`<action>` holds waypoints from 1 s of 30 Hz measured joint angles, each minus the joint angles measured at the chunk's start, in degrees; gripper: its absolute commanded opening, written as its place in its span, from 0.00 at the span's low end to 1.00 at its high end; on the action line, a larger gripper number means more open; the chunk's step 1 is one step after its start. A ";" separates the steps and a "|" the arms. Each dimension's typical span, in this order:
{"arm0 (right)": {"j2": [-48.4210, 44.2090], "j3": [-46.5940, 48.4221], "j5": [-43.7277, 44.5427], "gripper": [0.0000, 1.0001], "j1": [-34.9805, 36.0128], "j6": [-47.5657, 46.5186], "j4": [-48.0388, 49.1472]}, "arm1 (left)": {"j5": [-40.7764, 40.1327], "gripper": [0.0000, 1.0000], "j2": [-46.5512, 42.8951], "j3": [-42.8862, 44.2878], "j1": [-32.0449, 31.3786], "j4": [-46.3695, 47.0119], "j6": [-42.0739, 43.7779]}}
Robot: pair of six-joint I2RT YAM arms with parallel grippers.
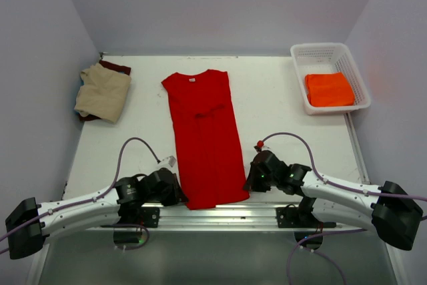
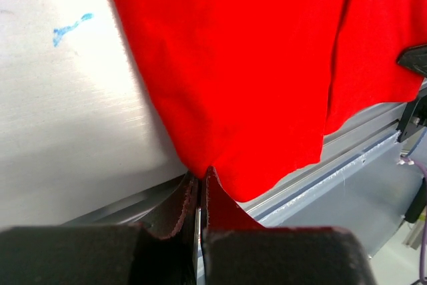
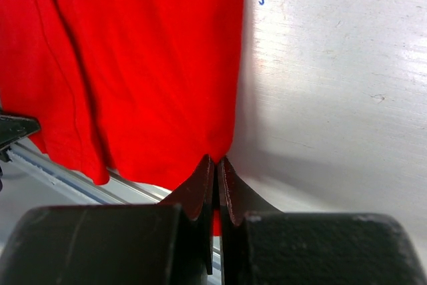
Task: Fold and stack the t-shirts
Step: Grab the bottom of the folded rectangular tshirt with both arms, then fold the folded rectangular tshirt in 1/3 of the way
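A: Entry one. Where is the shirt in work?

B: The bright red soft-cloth t-shirt [image 1: 203,138] lies flat in the middle of the white counter [image 1: 280,111]. It is folded lengthwise into a long narrow strip, sleeves tucked in. The collar is at the far end with the small white neck label [image 1: 192,79] showing. The hem is at the near edge and hangs slightly over the aluminium rail [image 1: 220,213].

A: Left pincer?

B: The left pincer [image 2: 200,177] is closed tight on the hem's left corner. Red cloth is pinched between the dark pads, with no gap visible.

A: Right pincer?

B: Same reading. The right pincer [image 3: 215,163] has its jaws pressed together on the hem's right corner. A sliver of red shows between the pads lower down.

A: Anything else on the surface?

B: Far left, a folded tan cloth t-shirt [image 1: 103,93] rests on a dark maroon t-shirt [image 1: 120,67], of which only the edges show. Far right, a white slotted plastic basket [image 1: 320,49] holds a folded orange t-shirt [image 1: 329,89]. Both are well apart from the red one.

A: Surface marks?

B: A small blue pen mark [image 2: 70,28] sits on the counter left of the shirt. The right wrist view shows another just beside the shirt's right edge.
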 measured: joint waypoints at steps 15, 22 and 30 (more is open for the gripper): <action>-0.07 6.58 0.04 0.00 0.00 -7.13 0.63 | -8.72 0.00 3.91 13.18 -0.22 -0.26 9.01; 0.42 11.80 3.17 0.00 0.00 -10.49 -0.61 | -16.13 0.00 2.91 16.74 -0.22 -5.22 10.38; 7.52 19.56 9.68 0.00 -0.85 -14.43 -2.58 | -25.40 0.00 4.61 16.81 -0.22 -5.97 12.98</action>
